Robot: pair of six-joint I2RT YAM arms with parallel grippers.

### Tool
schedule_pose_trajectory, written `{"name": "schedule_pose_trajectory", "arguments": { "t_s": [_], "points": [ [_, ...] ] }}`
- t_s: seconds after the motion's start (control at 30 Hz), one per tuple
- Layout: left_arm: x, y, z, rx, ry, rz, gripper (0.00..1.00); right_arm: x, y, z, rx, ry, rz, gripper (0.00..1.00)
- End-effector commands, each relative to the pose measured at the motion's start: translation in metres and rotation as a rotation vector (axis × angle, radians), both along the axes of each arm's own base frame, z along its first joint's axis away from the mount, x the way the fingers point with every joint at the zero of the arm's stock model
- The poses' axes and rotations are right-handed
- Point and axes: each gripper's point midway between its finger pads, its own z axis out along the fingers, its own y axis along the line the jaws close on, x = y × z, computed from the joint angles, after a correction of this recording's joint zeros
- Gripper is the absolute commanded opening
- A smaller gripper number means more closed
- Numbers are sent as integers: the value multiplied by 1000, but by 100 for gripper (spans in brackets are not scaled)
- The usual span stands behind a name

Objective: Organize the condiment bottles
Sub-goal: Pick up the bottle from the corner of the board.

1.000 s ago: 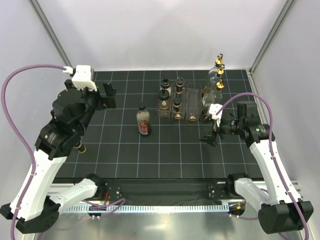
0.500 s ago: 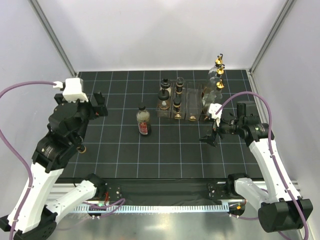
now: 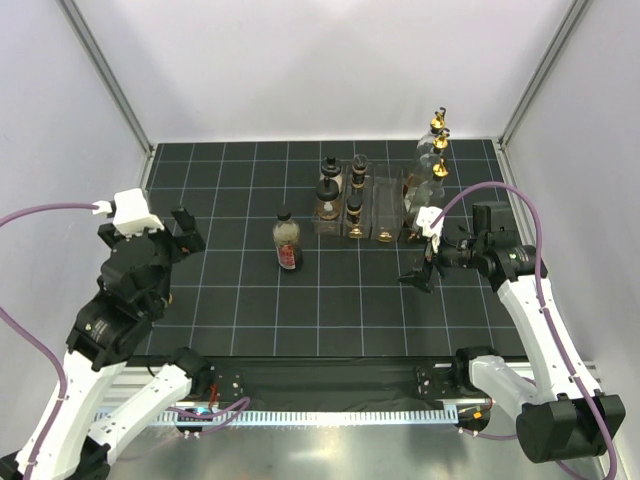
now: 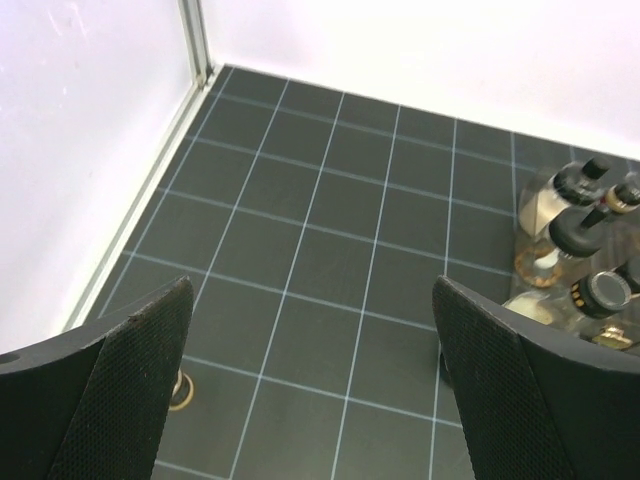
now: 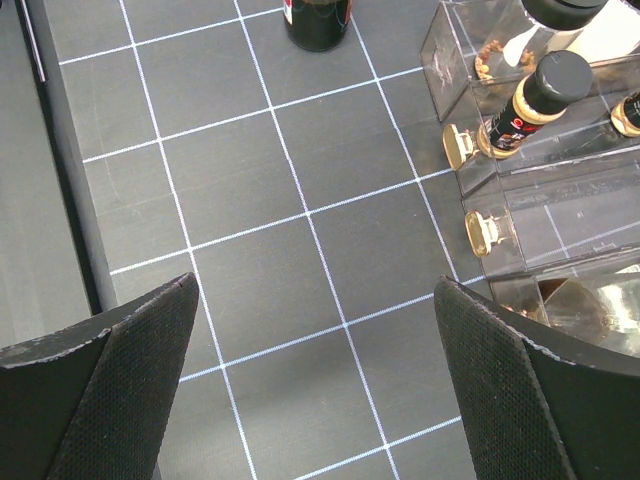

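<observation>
The red-labelled bottle (image 3: 288,243) stands alone on the black grid mat, left of the clear rack (image 3: 383,210). Short brown black-capped bottles (image 3: 328,190) stand in and around the rack. Tall clear bottles with gold pourers (image 3: 437,150) stand at its right end. My left gripper (image 3: 186,231) is open and empty, well left of the bottles; the left wrist view shows its jaws (image 4: 310,400) wide apart over bare mat, with bottles (image 4: 565,215) at the right edge. My right gripper (image 3: 420,272) is open and empty just in front of the rack (image 5: 540,215), with the red-labelled bottle's base (image 5: 318,22) at the top.
A small gold-rimmed thing (image 3: 164,297) lies on the mat under my left arm and shows by the left finger in the left wrist view (image 4: 181,391). White walls and metal posts bound the mat. A black-capped bottle (image 5: 530,100) sits in a rack compartment.
My left arm has drawn back toward the near left, its gripper moving left and nearer while staying open. The right arm and the bottles have not moved.
</observation>
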Motion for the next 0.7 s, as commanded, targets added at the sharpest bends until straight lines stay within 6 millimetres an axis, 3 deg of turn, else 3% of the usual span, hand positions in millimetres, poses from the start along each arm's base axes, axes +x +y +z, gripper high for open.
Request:
{"name": "schedule_pose_trajectory", "arguments": {
  "t_s": [0.0, 0.67],
  "points": [
    [3, 4, -13, -31, 15, 56, 98, 2, 3, 4, 13, -30, 24, 100],
    [12, 9, -98, -120, 185, 143, 100, 2, 2, 3, 9, -29, 26, 100]
  ]
}}
